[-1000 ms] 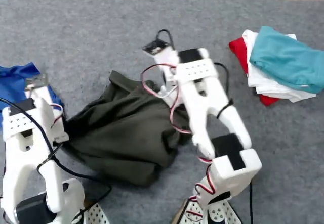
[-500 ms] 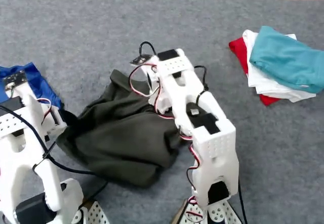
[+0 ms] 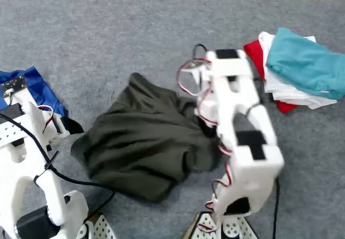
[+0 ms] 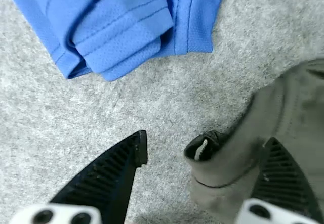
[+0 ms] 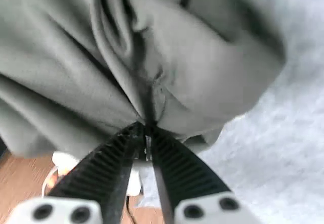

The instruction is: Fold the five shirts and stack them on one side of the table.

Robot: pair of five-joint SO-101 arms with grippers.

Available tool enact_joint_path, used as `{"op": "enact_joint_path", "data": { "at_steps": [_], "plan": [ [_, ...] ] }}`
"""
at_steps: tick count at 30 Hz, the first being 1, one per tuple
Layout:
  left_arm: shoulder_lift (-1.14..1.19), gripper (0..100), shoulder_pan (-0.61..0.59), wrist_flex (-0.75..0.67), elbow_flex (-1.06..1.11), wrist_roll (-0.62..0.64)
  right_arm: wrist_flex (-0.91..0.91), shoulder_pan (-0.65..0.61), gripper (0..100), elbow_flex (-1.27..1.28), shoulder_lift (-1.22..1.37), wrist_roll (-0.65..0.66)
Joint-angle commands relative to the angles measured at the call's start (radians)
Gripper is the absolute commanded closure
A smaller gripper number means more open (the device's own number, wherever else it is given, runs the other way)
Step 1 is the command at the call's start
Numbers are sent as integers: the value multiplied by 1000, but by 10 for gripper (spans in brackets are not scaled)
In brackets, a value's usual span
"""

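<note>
No legible text, number, brand or sign in any view. Small white tab (image 4: pixel 203 148) at rolled edge of olive shirt (image 4: pixel 288 107): possibly garment label, too small to tell if printed.

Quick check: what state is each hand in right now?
Left hand: open, gripping nothing; a corner of the dark green shirt lies between its jaws.
Right hand: closed on the dark green shirt.
</note>
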Motion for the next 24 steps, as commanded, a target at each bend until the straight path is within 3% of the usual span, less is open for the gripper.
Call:
{"op": "enact_joint_path", "data": {
  "at_steps": [1, 9, 13, 19, 24],
  "plan": [
    [-22, 650, -6, -2, -48, -38, -51, 113, 995, 200, -199, 57],
    [-22, 650, -11, -2, -48, -71, -137, 217, 994, 628, -526, 166],
    [-22, 650, -9, -2, -48, -71, -167, 275, 994, 723, -676, 241],
    [-22, 650, -8, -2, -48, -71, -166, 314, 966, 725, -805, 313],
    [-22, 650, -5, -2, -48, -71, -83, 306, 807, 558, -811, 310]
  ]
}}
